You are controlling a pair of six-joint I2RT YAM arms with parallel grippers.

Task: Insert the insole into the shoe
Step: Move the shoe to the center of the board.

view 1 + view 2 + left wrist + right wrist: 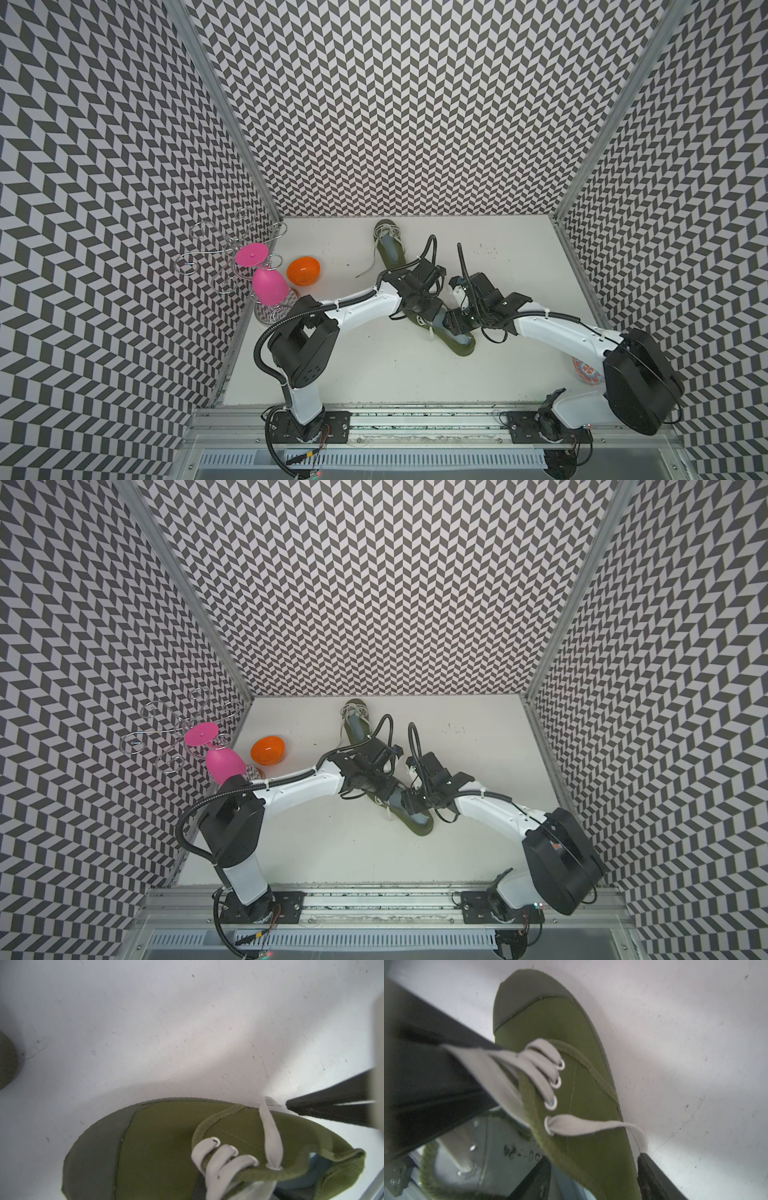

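An olive green shoe (461, 347) (419, 825) with pale laces lies slantwise mid-table, toe towards the back. A blue-grey insole (464, 340) (566, 1186) (318, 1167) lies inside it and shows at the heel opening. My left gripper (419, 309) is over the laced front, shut on the pale tongue and laces, which are pulled up; its fingers stay out of its own wrist view. My right gripper (455, 322) (593, 1180) is open astride the shoe's side wall, one finger (537, 1178) inside on the insole, the other outside (654, 1178) (332, 1109).
A second green shoe (388, 247) (6, 1059) lies at the back wall. An orange bowl (303, 271), a pink goblet (270, 284) and a wire rack (216, 257) stand at the left. A patterned round object (584, 372) sits under the right arm.
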